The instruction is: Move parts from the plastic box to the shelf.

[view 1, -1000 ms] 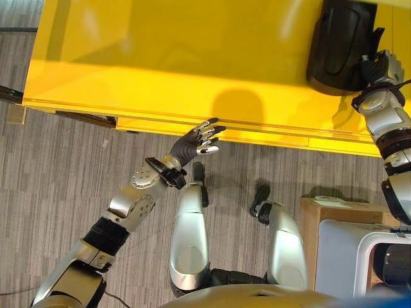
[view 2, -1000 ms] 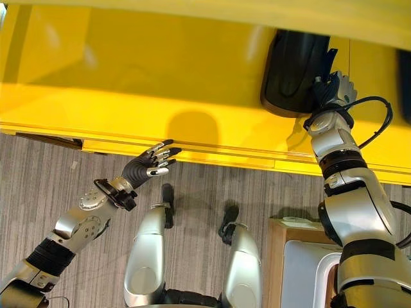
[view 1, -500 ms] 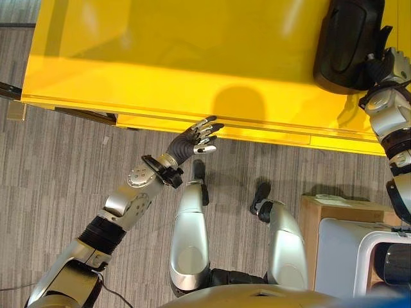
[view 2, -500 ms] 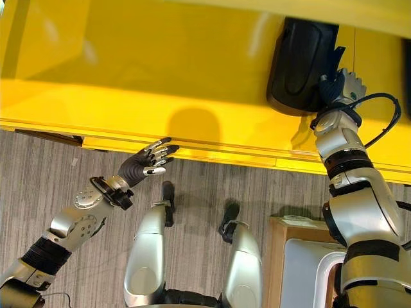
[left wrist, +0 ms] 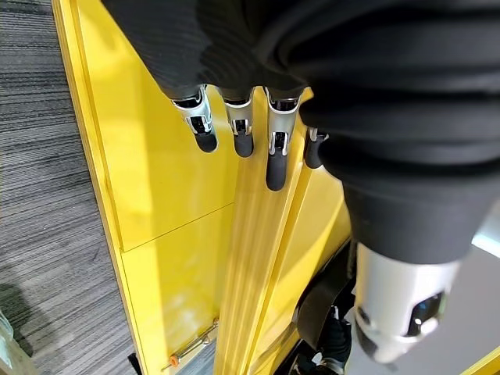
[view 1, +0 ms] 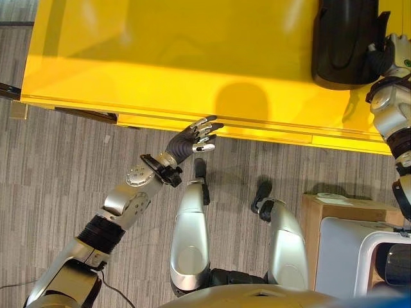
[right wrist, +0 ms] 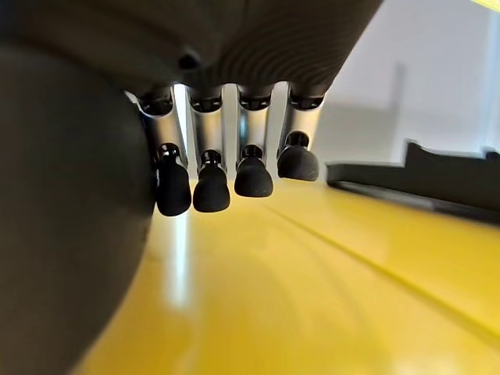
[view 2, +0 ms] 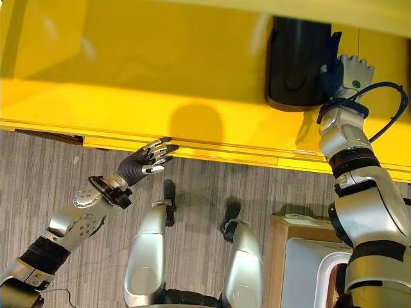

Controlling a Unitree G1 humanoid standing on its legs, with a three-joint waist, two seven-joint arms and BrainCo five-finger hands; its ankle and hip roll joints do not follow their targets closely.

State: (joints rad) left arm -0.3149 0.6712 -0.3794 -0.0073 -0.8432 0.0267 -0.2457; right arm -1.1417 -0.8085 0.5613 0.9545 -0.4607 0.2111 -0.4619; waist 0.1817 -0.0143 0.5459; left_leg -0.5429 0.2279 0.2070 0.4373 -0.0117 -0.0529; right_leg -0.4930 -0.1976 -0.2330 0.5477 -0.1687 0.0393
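I am seeing one black part (view 1: 343, 42) lying on the yellow shelf (view 1: 160, 58), upper right; my right hand (view 2: 350, 72) is pressed against its edge, fingers closed, my left hand (view 1: 192, 138) spread wide, both carrying nothing.

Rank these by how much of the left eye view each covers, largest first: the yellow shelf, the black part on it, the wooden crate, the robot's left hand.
1. Yellow shelf, by far the largest.
2. Black part.
3. Wooden crate, partly hidden, so unsure against the part.
4. Left hand, smallest, open at the shelf's front edge.
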